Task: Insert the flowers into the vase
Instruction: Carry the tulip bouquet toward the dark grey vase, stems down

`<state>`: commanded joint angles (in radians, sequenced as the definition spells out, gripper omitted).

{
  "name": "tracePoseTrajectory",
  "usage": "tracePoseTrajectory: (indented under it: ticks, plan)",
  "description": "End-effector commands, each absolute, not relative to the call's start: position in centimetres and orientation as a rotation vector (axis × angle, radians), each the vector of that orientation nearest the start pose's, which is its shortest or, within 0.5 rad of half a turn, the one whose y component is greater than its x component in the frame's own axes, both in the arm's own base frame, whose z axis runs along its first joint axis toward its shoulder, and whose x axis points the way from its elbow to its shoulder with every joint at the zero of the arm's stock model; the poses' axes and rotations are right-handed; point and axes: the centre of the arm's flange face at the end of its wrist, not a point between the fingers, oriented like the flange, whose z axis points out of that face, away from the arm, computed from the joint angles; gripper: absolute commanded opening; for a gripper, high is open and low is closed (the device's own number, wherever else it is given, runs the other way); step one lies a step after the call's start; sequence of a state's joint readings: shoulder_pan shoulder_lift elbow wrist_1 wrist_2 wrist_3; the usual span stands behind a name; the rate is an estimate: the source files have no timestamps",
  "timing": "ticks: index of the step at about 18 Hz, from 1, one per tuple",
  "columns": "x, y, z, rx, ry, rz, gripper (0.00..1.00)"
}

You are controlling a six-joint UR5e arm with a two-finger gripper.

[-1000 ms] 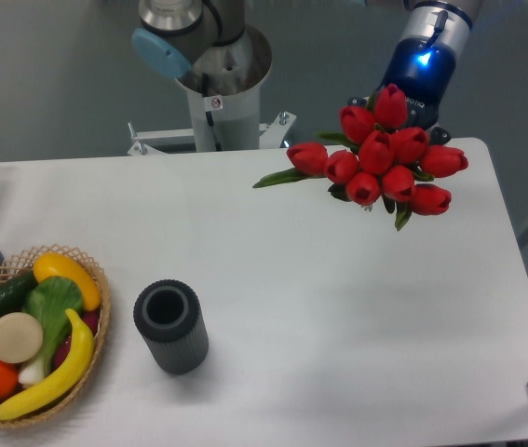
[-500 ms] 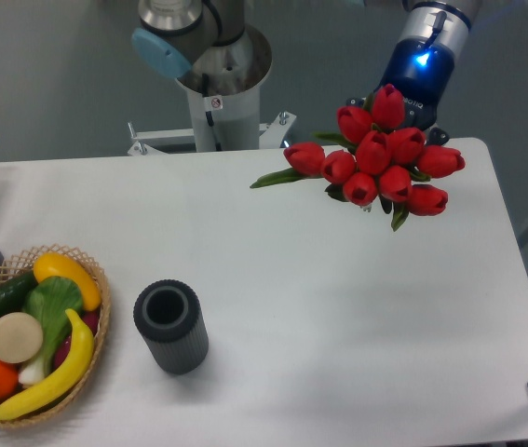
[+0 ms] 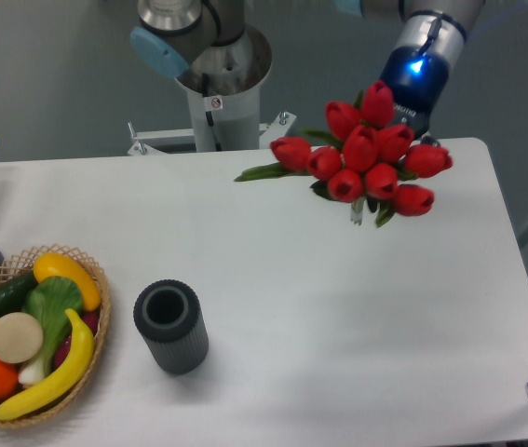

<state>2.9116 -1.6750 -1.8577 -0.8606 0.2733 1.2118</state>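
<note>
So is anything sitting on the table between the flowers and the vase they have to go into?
Nothing visible does. The flowers hang at the far right, the vase stands near left, and only bare table lies between.

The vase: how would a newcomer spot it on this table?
Start at the wicker fruit basket on the white table's left edge. Just right of it stands the vase, alone, a dark grey ribbed cylinder with an open round mouth.

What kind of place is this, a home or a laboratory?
Probably a robot laboratory set up like a kitchen: an arm base is bolted behind a plain white table, and the props are a basket of fruit, flowers and a vase.
</note>
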Motion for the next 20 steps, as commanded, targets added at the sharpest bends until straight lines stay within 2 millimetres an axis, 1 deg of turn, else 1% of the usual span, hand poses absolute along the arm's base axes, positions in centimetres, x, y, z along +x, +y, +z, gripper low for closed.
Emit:
tracePoseTrajectory:
  ticks: [4, 5, 7, 9, 11, 15, 17, 18, 19, 20]
  plan:
    - [-42.6, 37.0, 44.1, -1.798, 0.182, -0.164, 0.11]
    - [-42.1, 37.9, 43.7, -1.794, 0.212, -0.168, 0.11]
    - [-40.4, 39.8, 43.7, -1.752, 0.272, -0.2, 0.1]
    - [-39.8, 40.9, 43.4, -1.693, 0.291, -0.246, 0.1]
    - [-38.7, 42.0, 43.8, -1.659, 0.324, -0.268, 0.1]
    - [-36.4, 43.9, 43.1, -1.625, 0.387, -0.299, 0.1]
    - [-35.9, 44.9, 42.3, -1.584, 0.397, -0.339, 0.1]
    - [-35.9, 45.1, 41.9, -1.581, 0.394, -0.348, 0.1]
    - [-34.7, 46.5, 41.2, -1.573, 0.418, -0.379, 0.09]
    - [-34.4, 47.0, 41.1, -1.565, 0.425, -0.391, 0.09]
